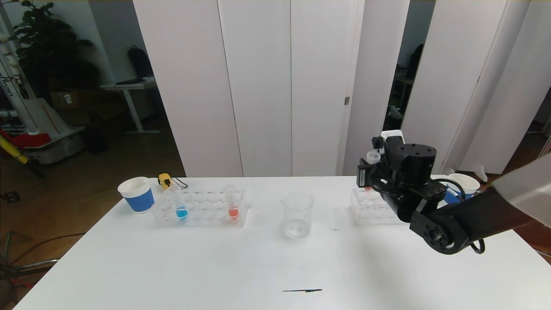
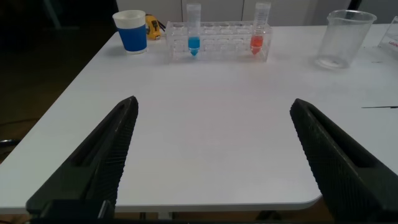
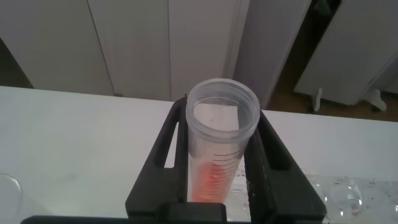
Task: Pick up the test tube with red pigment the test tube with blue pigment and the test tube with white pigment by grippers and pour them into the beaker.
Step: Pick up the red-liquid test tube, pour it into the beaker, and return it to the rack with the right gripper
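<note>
My right gripper (image 1: 371, 171) (image 3: 221, 115) is shut on the test tube with red pigment (image 1: 373, 157) (image 3: 219, 146). It holds the tube upright just above the clear rack (image 1: 369, 209) on the right. The beaker (image 1: 297, 214) (image 2: 344, 38) stands at the table's middle. On the left, a second clear rack (image 1: 202, 209) (image 2: 217, 45) holds the test tube with blue pigment (image 1: 180, 206) (image 2: 193, 36) and another red tube (image 1: 232, 203) (image 2: 260, 31). My left gripper (image 2: 214, 102) stands open with nothing in it, low by the table's near edge. The test tube with white pigment is out of view.
A blue-and-white paper cup (image 1: 137, 194) (image 2: 130, 31) and a small yellow object (image 1: 165, 180) sit left of the left rack. Another such cup (image 1: 464, 184) stands behind my right arm. A dark streak (image 1: 302, 290) marks the table's front.
</note>
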Action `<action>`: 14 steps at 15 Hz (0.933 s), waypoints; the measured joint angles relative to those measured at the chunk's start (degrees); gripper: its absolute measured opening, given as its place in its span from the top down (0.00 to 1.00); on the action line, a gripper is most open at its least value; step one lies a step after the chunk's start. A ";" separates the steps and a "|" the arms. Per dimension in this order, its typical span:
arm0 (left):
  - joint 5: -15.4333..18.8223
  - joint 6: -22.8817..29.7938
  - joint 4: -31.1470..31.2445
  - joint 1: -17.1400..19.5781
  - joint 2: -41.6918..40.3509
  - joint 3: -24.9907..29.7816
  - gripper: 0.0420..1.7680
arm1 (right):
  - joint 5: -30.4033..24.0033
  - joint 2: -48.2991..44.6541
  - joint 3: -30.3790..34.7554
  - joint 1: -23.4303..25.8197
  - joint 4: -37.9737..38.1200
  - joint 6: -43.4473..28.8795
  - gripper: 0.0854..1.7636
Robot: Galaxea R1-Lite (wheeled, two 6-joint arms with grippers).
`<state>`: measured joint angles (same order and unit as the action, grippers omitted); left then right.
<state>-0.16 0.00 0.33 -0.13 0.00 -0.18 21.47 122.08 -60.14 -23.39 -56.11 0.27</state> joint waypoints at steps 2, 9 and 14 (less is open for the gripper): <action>0.00 0.00 0.00 0.00 0.00 0.00 0.01 | -0.26 -0.49 -4.96 0.50 5.23 -0.06 0.70; 0.00 0.00 0.00 0.02 0.00 0.00 0.01 | -17.97 0.96 -28.20 3.85 25.69 -0.32 0.70; 0.00 0.00 0.02 0.00 0.00 0.00 0.01 | -31.63 4.02 -38.64 4.08 34.47 0.20 0.70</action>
<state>-0.16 0.00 0.35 -0.13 0.00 -0.18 -10.17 126.10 -98.78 -19.31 -21.64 0.46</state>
